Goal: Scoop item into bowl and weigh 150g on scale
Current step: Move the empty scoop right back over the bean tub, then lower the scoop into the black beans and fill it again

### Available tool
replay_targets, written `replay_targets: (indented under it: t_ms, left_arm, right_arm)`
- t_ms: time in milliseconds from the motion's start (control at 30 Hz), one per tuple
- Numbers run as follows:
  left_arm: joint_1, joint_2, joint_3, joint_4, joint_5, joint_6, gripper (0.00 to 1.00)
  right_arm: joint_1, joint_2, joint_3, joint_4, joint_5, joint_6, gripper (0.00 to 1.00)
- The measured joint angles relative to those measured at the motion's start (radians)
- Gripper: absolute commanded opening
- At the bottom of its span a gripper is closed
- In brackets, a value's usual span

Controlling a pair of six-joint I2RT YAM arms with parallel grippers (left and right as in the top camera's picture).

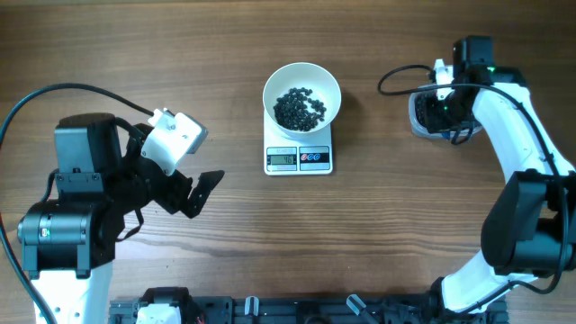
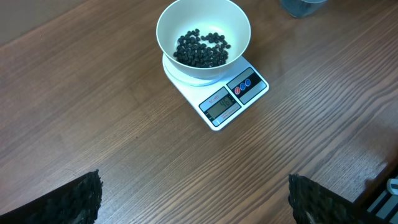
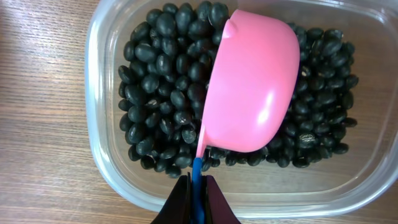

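Observation:
A glossy white bowl [image 1: 301, 93] [image 2: 203, 40] stands on the small white scale [image 1: 299, 158] [image 2: 233, 99] at the table's middle back, with a dark heap of the black pellets [image 1: 300, 108] [image 2: 200, 49] inside. My left gripper [image 2: 194, 202] [image 1: 200, 191] hangs open over bare wood, short of the scale. My right gripper [image 3: 198, 186] [image 1: 441, 103] is shut on the blue handle of a pink scoop [image 3: 252, 87], which lies turned over in a clear tub [image 3: 106, 168] [image 1: 423, 121] of more black pellets [image 3: 161, 93].
The clear tub sits at the back right under the right arm [image 1: 517, 135]. The left arm's base [image 1: 72, 225] fills the front left. A black rail [image 1: 297, 310] runs along the table's front edge.

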State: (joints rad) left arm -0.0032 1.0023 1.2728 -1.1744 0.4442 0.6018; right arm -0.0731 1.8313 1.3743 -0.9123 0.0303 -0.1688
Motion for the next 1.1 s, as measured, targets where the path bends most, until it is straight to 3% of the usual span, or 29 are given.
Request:
replay_targets:
  t_ms: [433,867,1100]
  left_arm:
    - [0.000,0.000,0.000,0.000,0.000,0.000,1.00]
    - [0.000,0.000,0.000,0.000,0.000,0.000,1.00]
    - [0.000,0.000,0.000,0.000,0.000,0.000,1.00]
  right_arm:
    - [-0.190,0.003,0.000,-0.029,-0.321,0.011,0.04]
    - [-0.211,0.005,-0.026,-0.044,-0.382,0.014,0.04]
    - [-0.212,0.005,-0.039,-0.006,-0.431,0.087,0.04]
